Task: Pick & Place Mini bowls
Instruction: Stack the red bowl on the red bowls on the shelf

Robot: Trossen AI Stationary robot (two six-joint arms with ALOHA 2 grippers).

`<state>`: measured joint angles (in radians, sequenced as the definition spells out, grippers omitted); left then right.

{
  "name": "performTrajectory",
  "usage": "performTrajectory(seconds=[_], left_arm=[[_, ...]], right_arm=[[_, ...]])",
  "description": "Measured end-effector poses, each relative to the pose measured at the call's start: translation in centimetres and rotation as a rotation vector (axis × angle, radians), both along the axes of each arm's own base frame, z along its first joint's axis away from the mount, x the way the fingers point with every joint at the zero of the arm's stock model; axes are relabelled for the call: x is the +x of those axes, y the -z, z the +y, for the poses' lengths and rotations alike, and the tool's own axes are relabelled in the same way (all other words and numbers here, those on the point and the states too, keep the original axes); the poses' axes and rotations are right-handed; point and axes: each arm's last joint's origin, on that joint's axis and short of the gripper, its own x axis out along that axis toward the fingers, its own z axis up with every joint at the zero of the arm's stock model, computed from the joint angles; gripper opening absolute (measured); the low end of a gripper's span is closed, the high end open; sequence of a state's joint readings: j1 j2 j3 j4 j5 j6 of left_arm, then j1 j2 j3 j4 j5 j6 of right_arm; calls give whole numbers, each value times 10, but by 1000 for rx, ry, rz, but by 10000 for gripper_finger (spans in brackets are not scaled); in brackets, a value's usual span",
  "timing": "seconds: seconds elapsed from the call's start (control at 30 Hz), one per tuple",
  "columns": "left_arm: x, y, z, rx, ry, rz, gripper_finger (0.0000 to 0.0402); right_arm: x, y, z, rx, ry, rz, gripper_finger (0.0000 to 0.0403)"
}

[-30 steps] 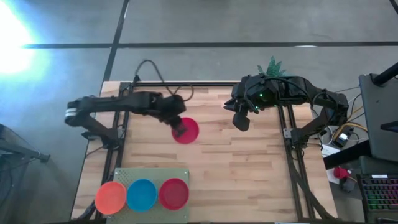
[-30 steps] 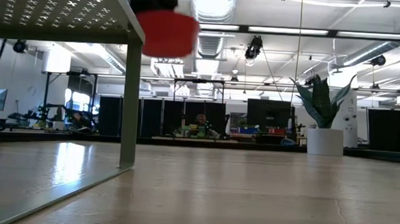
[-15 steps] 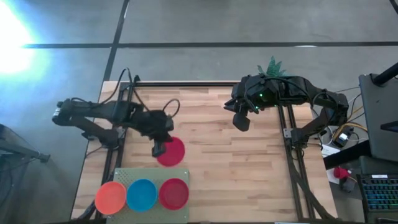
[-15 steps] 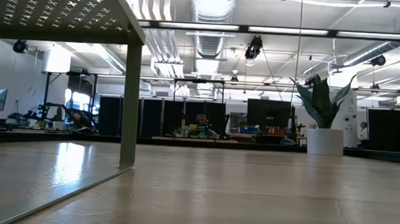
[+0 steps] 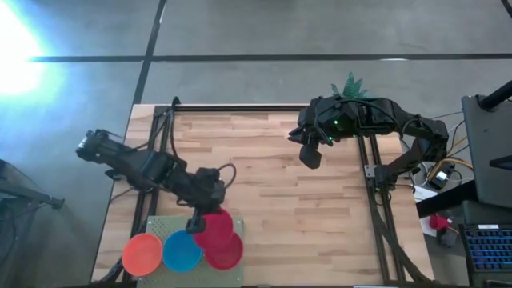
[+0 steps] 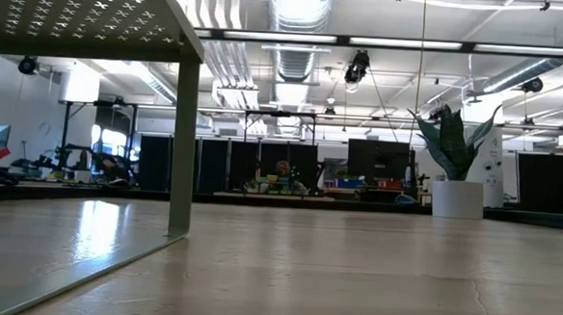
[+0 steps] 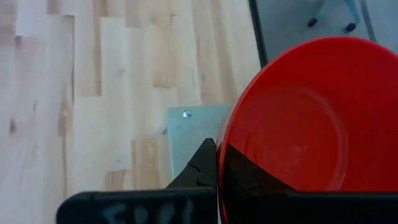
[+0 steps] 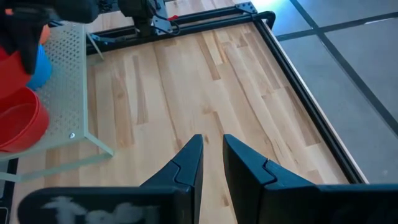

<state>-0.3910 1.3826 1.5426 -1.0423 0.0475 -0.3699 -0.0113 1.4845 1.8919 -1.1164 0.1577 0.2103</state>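
Note:
My left gripper (image 5: pixel 197 222) is shut on a red mini bowl (image 5: pixel 214 225) and holds it over the grey perforated shelf (image 5: pixel 164 226) at the table's near left. On the shelf sit an orange bowl (image 5: pixel 142 254), a blue bowl (image 5: pixel 182 251) and a second red bowl (image 5: pixel 227 251), which the held bowl partly covers. Over the table's far right, my right gripper (image 5: pixel 310 157) hangs still, its fingers (image 8: pixel 186 163) a little apart with nothing between them. My left gripper pinches the red bowl's rim (image 7: pixel 221 163), one finger (image 7: pixel 200 169) outside the wall and the other inside, showing dark through the plastic. The fingers slant down from the table's left. The bowl is lifted clear of the table, its hollow facing up.
The shelf stands on legs (image 6: pixel 184 143) above the table, with its corner (image 7: pixel 186 124) under the held bowl. A white pot with a green plant (image 6: pixel 456 198) stands at the far right edge. Bare wood (image 5: pixel 288 216) fills the middle and near right.
My left gripper has carried the red bowl from the table's middle toward the near edge and somewhat left, rising out of the low view. It now holds the bowl over the shelf, above the red bowl there, and has stayed shut on it.

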Motion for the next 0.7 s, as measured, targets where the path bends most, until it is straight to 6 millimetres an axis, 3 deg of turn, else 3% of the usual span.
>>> performTrajectory(seconds=[0.7], left_arm=[[46, 45, -31, 10, 36, 127, 0]], right_arm=[[0, 1, 0, 3, 2, 3, 57]])
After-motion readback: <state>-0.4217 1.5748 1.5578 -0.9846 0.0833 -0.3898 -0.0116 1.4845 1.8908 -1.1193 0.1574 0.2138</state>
